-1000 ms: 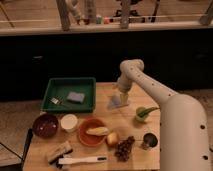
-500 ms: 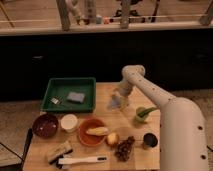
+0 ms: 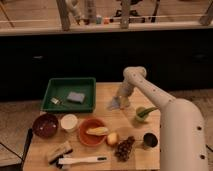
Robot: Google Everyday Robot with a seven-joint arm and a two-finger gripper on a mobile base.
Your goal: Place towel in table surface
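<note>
Towel (image 3: 115, 105) now down at the table surface (image 3: 106, 90)
Right of the green tray (image 3: 48, 95), the gripper (image 3: 122, 98) has sunk lower; whether it grips, I cannot tell.

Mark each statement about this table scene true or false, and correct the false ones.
1. The towel lies inside the green tray. False: the towel is outside the green tray, at the table surface, right by the gripper.
2. The gripper is over the far part of the table, right of the tray. True.
3. A grey pad sits in the green tray. True: the grey pad is there.
4. The orange bowl is empty. False: the orange bowl holds a yellow fruit.
5. A dark red bowl stands left of the orange bowl. True: the dark red bowl.
</note>
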